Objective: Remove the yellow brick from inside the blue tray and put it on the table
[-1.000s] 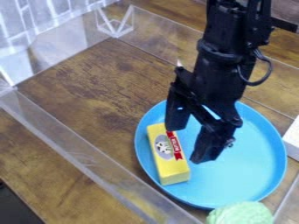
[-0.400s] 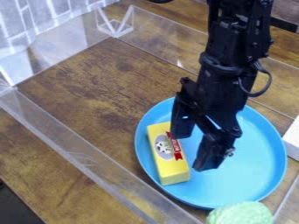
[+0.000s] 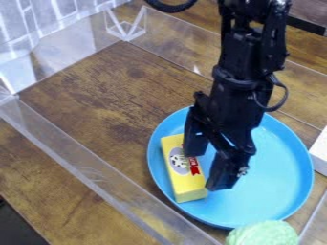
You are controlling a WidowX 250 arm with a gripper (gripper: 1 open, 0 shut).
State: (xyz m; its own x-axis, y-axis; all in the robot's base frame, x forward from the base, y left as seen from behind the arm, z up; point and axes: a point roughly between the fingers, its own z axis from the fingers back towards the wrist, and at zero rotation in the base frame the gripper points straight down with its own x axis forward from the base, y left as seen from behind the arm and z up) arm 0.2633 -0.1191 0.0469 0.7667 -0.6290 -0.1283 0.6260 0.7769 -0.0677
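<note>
Black hand (image 3: pixel 208 161) pointing down, fingers spread

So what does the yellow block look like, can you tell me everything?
The yellow brick is a small butter-stick shape with a red-and-white label on top. It looks smooth and solid. It lies flat in the blue tray, near its left rim. The black hand hangs open right over it, partly hiding its right side; whether they touch, I can't tell.
</note>
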